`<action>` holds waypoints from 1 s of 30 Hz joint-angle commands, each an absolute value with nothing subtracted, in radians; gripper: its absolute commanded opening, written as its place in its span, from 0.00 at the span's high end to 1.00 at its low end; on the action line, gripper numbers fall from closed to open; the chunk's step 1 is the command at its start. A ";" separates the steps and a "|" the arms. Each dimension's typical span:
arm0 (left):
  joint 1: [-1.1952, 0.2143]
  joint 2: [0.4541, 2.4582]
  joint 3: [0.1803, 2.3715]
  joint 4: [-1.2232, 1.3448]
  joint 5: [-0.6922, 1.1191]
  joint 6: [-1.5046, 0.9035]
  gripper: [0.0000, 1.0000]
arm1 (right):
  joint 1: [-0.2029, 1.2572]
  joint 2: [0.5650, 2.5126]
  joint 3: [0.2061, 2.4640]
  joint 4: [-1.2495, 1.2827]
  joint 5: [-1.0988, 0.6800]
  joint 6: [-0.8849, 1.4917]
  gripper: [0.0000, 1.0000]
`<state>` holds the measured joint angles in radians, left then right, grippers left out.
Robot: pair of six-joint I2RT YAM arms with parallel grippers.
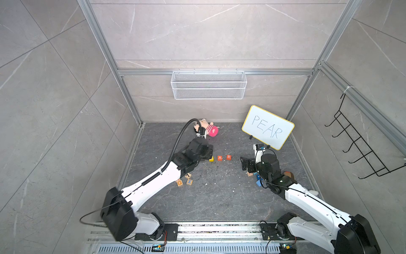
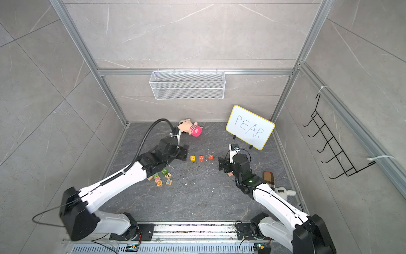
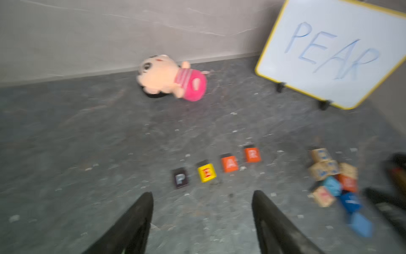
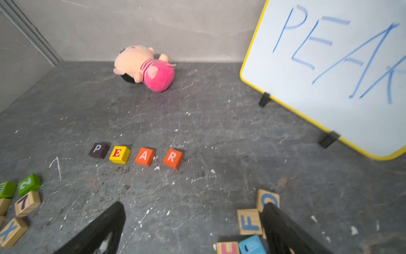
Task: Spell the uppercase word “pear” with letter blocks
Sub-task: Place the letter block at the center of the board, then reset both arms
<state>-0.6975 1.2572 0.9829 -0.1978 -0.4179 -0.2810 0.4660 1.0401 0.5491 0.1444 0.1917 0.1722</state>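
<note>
Left gripper (image 3: 203,194): jaws spread wide, nothing between them, only bare floor (image 3: 87,154) beneath. Right gripper (image 4: 193,205): likewise wide and empty.

Task items: P block (image 4: 98,150), E block (image 4: 119,154), A block (image 4: 144,156) and R block (image 4: 172,158) lie in one row on the floor, letters up, in the whiteboard's (image 4: 329,66) order. The gaps are about even. Judged complete, pending withdrawal of the arms.

Risks:
- The left gripper (image 2: 183,151) hangs high over the P end of the row. Only a low retreat could clip P and shove it into E, or turn it.
- One right finger overlaps a wood cube (image 4: 267,199) in the right wrist view, with more cubes close by. A sweep from there could scatter them towards R.

Differences between views:
- The right wrist view shows all four letters sharply.
- The left wrist view shows them too, but blurred.
- In both top views the left arm covers P; in a top view E (image 1: 211,158) is half hidden as well.
</note>
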 commanded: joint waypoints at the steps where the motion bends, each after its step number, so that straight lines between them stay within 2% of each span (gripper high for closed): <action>1: -0.562 1.080 0.764 -0.037 -0.496 -0.209 0.01 | 0.463 1.030 0.476 0.285 0.304 0.060 0.01; 5: -0.375 0.887 0.518 0.020 -0.500 -0.230 0.01 | 0.462 1.049 0.420 0.381 0.412 0.027 0.02; 8: -0.332 0.804 0.371 0.125 -0.491 -0.160 0.01 | 0.461 1.064 0.377 0.476 0.461 0.000 0.02; 10: -0.328 0.783 0.357 0.106 -0.538 -0.140 0.01 | 0.460 1.071 0.373 0.489 0.486 -0.007 0.01; 17: -0.294 0.869 0.278 0.296 -0.652 0.006 0.01 | 0.457 1.122 0.389 0.483 0.523 -0.029 0.01; 25: -0.194 0.933 0.145 0.596 -0.499 0.057 0.01 | 0.426 1.202 0.320 0.672 0.619 -0.071 0.01; 30: -0.108 0.998 0.106 0.774 -0.366 0.052 0.01 | 0.366 1.287 0.311 0.787 0.567 -0.063 0.01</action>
<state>-0.1425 0.9695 0.1135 0.5686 -0.4618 0.0319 0.3927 1.2572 0.3195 0.6865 0.5694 -0.0502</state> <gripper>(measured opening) 0.992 0.991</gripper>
